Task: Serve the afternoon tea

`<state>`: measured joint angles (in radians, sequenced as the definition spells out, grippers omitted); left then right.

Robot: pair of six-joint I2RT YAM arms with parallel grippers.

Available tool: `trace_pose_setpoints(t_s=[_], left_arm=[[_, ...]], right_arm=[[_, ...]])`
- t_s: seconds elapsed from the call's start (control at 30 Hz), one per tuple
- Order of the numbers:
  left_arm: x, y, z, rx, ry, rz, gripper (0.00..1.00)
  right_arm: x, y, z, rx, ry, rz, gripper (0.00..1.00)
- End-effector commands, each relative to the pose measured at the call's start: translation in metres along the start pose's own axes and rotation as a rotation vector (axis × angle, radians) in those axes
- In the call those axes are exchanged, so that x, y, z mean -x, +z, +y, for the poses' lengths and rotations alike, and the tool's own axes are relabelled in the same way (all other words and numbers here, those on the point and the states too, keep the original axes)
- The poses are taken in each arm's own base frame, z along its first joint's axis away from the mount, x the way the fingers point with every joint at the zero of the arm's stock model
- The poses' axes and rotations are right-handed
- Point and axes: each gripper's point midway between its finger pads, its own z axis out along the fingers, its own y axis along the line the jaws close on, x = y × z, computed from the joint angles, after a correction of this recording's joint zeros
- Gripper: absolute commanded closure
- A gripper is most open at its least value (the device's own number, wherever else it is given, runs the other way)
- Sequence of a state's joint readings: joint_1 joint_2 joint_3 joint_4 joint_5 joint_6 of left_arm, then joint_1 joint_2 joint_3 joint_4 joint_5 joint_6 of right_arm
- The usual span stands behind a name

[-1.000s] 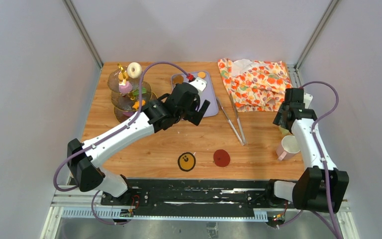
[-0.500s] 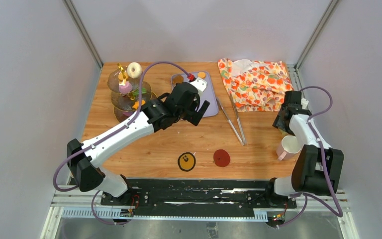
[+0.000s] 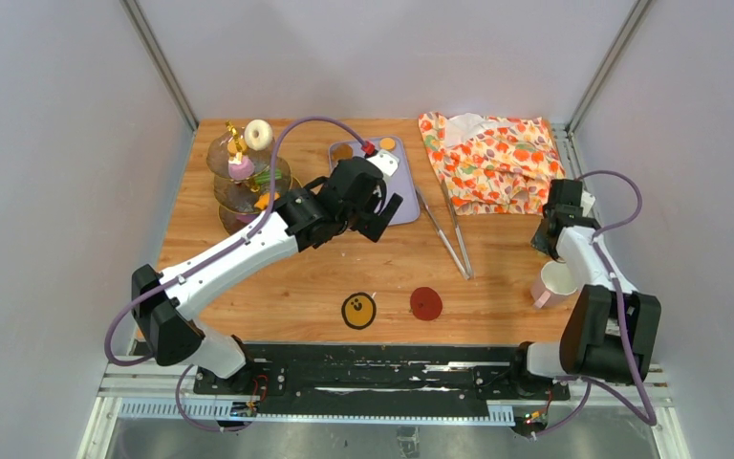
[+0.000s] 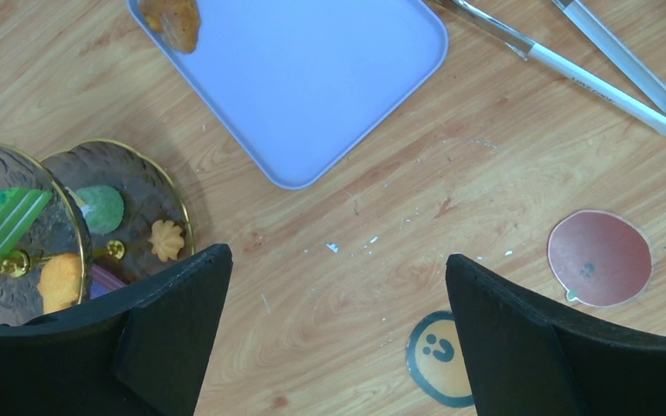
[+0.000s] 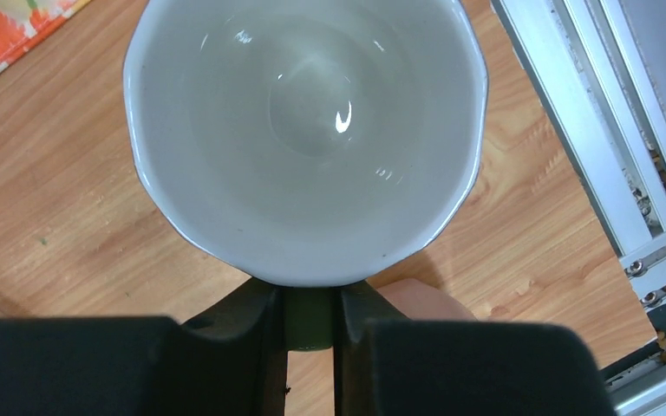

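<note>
The right arm is folded by the table's right edge, the right gripper clamped on a mug's handle. The left arm is stretched mid-table, left gripper spread wide.

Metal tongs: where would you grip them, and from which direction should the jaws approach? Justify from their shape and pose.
Grip the metal tongs midway along, across both legs, coming straight down from above. They lie flat on the table, legs spreading from the joined near end towards the lilac tray, so crosswise jaws could probably pinch both; lying flat rules out a side approach.
</note>
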<state>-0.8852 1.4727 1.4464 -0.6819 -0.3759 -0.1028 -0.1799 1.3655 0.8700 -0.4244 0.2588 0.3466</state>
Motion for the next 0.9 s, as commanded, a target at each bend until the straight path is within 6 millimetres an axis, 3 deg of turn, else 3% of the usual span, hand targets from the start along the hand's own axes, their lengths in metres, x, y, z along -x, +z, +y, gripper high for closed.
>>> trace_pose_setpoints(t_s=[0.0, 0.13, 0.27, 0.4, 0.47, 0.6, 0.87], left_arm=[[0.008, -0.006, 0.008, 0.034, 0.001, -0.021, 0.02], [0.023, -0.021, 0.02, 0.08, -0.024, -0.046, 0.02], [0.046, -0.04, 0.034, 0.118, -0.058, -0.125, 0.02], [0.056, -0.055, 0.055, 0.213, -0.086, -0.155, 0.02], [0.058, -0.062, 0.066, 0.248, -0.107, -0.157, 0.02], [0.056, -0.07, 0.087, 0.19, -0.235, -0.157, 0.02], [0.052, -0.109, 0.14, 0.246, -0.471, -0.274, 0.02]], right_arm=[[0.013, -0.018, 0.003, 0.065, 0.021, -0.074, 1.0], [0.024, -0.053, 0.031, 0.213, -0.048, -0.154, 0.99], [0.032, -0.106, 0.073, 0.408, -0.173, -0.274, 1.0], [0.02, -0.158, 0.119, 0.59, -0.338, -0.339, 1.0], [0.0, -0.178, 0.142, 0.68, -0.429, -0.322, 1.0], [-0.059, -0.214, 0.184, 0.904, -0.64, -0.291, 0.99], [-0.157, -0.259, 0.23, 1.081, -0.923, -0.314, 0.99]])
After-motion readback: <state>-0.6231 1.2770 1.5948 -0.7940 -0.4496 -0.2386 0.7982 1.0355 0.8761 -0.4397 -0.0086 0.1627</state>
